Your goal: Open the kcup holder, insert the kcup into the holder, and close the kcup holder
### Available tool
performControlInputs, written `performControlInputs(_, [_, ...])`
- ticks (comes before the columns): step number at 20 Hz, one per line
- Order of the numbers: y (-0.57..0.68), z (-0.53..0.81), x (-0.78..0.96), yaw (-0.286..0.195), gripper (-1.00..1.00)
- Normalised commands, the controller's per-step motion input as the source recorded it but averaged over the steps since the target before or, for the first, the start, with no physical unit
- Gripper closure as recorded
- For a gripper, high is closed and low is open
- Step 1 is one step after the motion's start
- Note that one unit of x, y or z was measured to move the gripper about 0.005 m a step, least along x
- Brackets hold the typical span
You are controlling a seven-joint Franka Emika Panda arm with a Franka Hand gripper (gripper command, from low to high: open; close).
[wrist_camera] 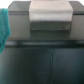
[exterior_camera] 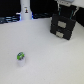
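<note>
The kcup (exterior_camera: pixel 21 58), a small white pod with a green and blue top, stands alone on the white table toward the exterior view's left. The black kcup holder (exterior_camera: pixel 64 26) sits at the exterior view's upper right, both front panels flush. My gripper (exterior_camera: pixel 64 13) hangs right above and behind it. The wrist view is filled by the holder's dark front (wrist_camera: pixel 45 55) and one pale handle (wrist_camera: pixel 49 17), seen close and blurred. Only one teal finger (wrist_camera: pixel 4 31) shows at the edge, far from the handle. Nothing is held.
A tall white bottle-like object (exterior_camera: pixel 26 10) with a blue glow stands at the back, on the exterior view's left. Dark equipment lines the back edge. The white table (exterior_camera: pixel 45 60) spreads between the kcup and the holder.
</note>
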Motion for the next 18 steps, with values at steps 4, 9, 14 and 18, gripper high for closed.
performControlInputs(4, [0.21, -0.39, -0.08, -0.034, -1.00])
performControlInputs(9, [0.05, -0.38, -0.30, -0.014, -1.00])
performControlInputs(14, [0.00, -0.36, -0.36, 0.002, -1.00])
performControlInputs(18, [0.00, -0.22, -0.31, 0.003, -1.00])
